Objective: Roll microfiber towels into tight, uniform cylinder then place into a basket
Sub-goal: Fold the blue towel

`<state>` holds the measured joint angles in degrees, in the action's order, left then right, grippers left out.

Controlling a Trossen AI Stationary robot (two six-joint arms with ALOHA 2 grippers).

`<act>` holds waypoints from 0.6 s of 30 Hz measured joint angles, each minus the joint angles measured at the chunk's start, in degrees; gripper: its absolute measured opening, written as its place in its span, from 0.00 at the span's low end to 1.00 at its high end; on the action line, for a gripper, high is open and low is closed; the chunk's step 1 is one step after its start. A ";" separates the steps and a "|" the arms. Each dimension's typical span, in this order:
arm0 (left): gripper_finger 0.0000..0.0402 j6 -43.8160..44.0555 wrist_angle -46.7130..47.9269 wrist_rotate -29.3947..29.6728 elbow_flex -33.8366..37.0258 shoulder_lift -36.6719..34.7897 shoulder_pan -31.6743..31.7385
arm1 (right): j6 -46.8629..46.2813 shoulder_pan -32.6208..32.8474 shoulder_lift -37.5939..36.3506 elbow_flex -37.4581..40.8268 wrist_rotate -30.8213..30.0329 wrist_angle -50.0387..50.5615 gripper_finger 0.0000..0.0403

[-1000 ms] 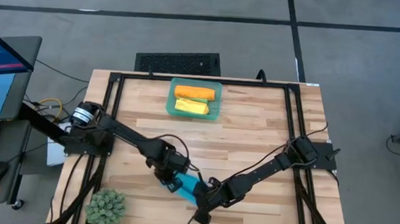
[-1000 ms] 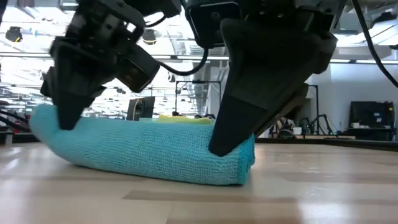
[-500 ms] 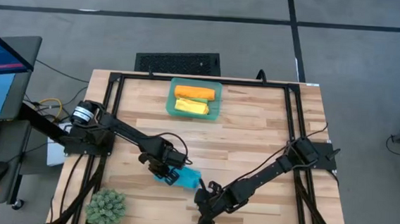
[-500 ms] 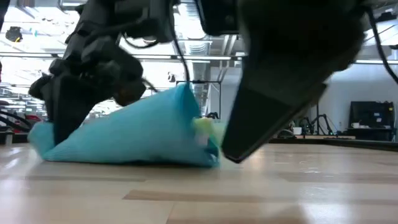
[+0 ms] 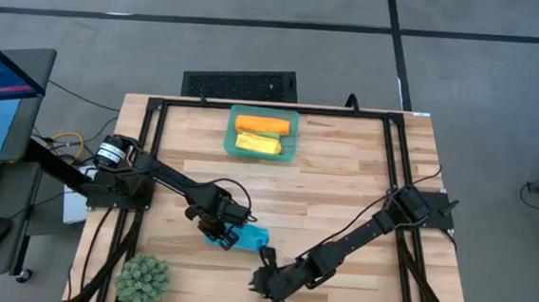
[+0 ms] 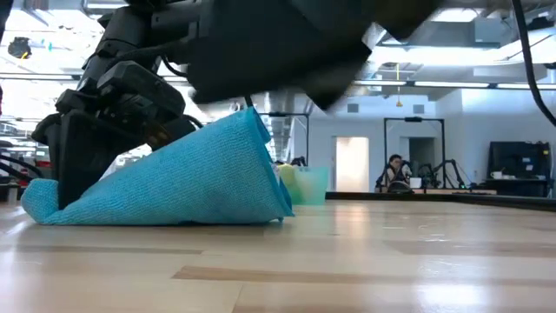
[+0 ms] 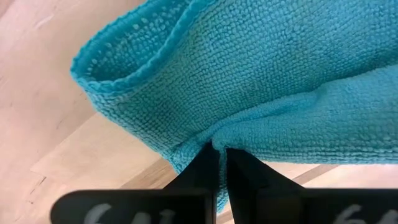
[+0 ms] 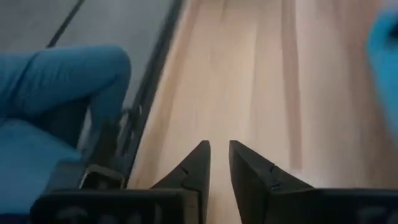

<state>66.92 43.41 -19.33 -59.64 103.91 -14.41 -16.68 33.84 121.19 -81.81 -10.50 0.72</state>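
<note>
The bright blue towel lies near the table's near edge as a loose wedge, its bottom on the wood and one corner standing up in the low view. My left gripper is shut on its left end. My right gripper is part open and empty, near the table's near edge and apart from the towel. The teal basket at the far middle holds an orange roll and a yellow roll. I cannot make out the green towel. My left gripper pinches a bunched fold of the blue towel between its two fingers, at the towel's end toward the table's left. The fingers slant down from the far left. The towel's bottom rests on the table and the rest of it rises slack to a peak.
A spiky green plant ball sits at the near left corner. A black frame runs round the tabletop. The right wrist view shows something blue beyond the table's edge. Bare wood lies between the towel and the basket.
My right gripper has come off the towel's right end and gone toward the near edge and a little left. My left gripper has drawn the towel a little to the left. The towel has gone from a level roll to a loose wedge with one corner raised.
</note>
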 joint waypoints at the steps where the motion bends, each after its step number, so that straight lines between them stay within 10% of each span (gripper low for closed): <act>1: 0.02 -0.01 -0.04 0.01 0.00 0.01 -0.01 | 3.67 -0.01 0.00 -0.02 -1.65 -1.26 0.19; 8: 0.02 -0.28 -0.23 0.02 0.00 0.09 -0.01 | 22.92 -1.05 -0.24 -0.06 -17.43 -0.39 0.17; 18: 0.02 -1.14 -0.30 0.00 0.02 0.16 -0.05 | 11.00 -7.13 -0.04 -0.10 -18.91 6.15 0.16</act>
<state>65.78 43.11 -19.33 -59.61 104.07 -14.46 -5.68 26.71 121.14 -81.91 -29.42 6.87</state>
